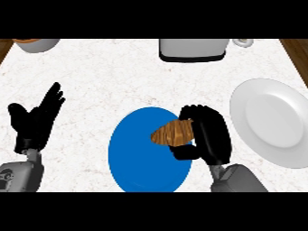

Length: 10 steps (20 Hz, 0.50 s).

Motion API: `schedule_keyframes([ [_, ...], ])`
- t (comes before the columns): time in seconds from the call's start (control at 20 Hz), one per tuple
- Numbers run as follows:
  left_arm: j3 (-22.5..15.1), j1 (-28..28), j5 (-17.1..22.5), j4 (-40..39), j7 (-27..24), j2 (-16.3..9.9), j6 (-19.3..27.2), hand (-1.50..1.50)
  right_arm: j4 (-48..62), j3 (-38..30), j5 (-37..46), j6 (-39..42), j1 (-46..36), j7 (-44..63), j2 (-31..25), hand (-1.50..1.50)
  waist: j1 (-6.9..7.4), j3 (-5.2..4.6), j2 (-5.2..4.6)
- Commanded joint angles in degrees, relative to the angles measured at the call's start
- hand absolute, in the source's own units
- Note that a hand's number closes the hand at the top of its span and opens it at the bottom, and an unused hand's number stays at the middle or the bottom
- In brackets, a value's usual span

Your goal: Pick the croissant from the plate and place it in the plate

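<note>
The right robot hand (206,135) curls its fingers and thumb round the croissant (174,132), which sits at its left over the blue plate (139,169), the white plate (276,122) lying just right of it, the left robot hand (35,119) resting open well to its left.

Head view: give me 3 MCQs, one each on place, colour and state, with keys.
1. Where is the croissant?
A. over the blue plate's right side
B. on the white plate
C. by the toaster

2. What colour is the plate under the croissant?
A. white
B. blue
C. red

3. What is the right hand doing?
A. resting open at the edge
B. curled round the croissant
C. pressing flat on the white plate

Key:
1 A, it shows against the blue plate's right part, apart from the white plate.
2 B, the disc below it is blue.
3 B, its fingers and thumb wrap the croissant; the left hand is the one resting open.
</note>
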<state>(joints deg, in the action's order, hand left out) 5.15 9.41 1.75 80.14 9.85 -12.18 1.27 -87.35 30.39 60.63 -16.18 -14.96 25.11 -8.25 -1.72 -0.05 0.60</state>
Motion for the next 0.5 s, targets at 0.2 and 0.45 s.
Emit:
schedule_keyframes([
  [0.2, 0.12, -0.59, 0.51, 1.24, 0.51, -0.26, -1.13, 0.0, -19.07, -8.01, 6.22, -0.75, 6.52, 10.31, -4.33, 1.5, 0.79, 0.03, -0.32],
  [0.45, -0.07, -0.58, 0.07, 1.71, 0.53, 0.24, -1.16, 0.0, -17.13, -16.61, -2.79, -6.22, 10.65, 5.29, -5.6, 1.5, 1.42, 0.08, -0.55],
])
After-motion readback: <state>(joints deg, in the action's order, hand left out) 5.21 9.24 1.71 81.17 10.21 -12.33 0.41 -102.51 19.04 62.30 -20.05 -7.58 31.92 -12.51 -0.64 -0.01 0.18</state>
